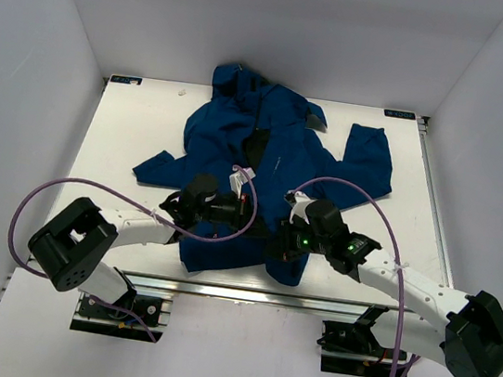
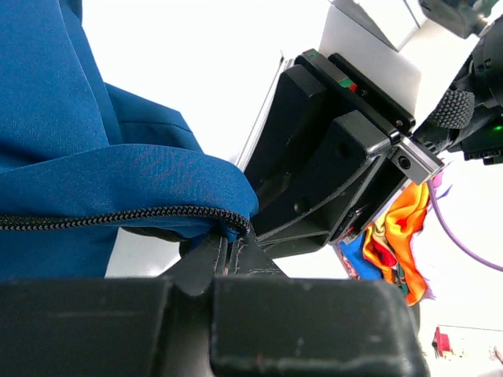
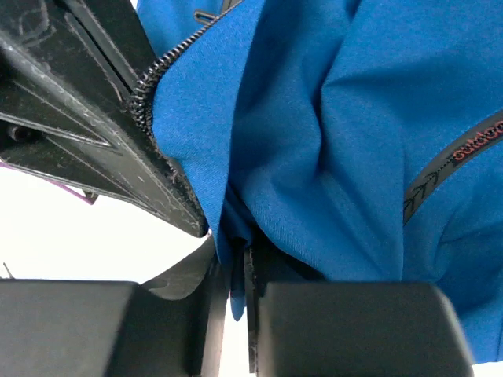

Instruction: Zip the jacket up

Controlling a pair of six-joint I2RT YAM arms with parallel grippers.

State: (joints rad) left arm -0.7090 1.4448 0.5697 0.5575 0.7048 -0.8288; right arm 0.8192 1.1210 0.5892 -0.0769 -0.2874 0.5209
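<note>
The dark blue jacket (image 1: 267, 144) lies spread on the white table (image 1: 138, 126), hood at the far side and sleeves out to both sides. Both grippers meet at its near hem in the middle. In the left wrist view my left gripper (image 2: 228, 253) is shut on the jacket's front edge (image 2: 118, 181), right where the black zipper teeth (image 2: 118, 216) end. In the right wrist view my right gripper (image 3: 236, 275) is shut on a fold of blue fabric (image 3: 330, 141), with zipper teeth (image 3: 153, 75) running up beside it. The two grippers are almost touching.
The right gripper's black body (image 2: 330, 165) fills the space just past my left jaws. A bright orange and blue cloth (image 2: 393, 236) shows behind it. Purple cables (image 1: 119, 196) loop over the table's near side. The table's metal front rail (image 1: 246, 293) runs just below the hem.
</note>
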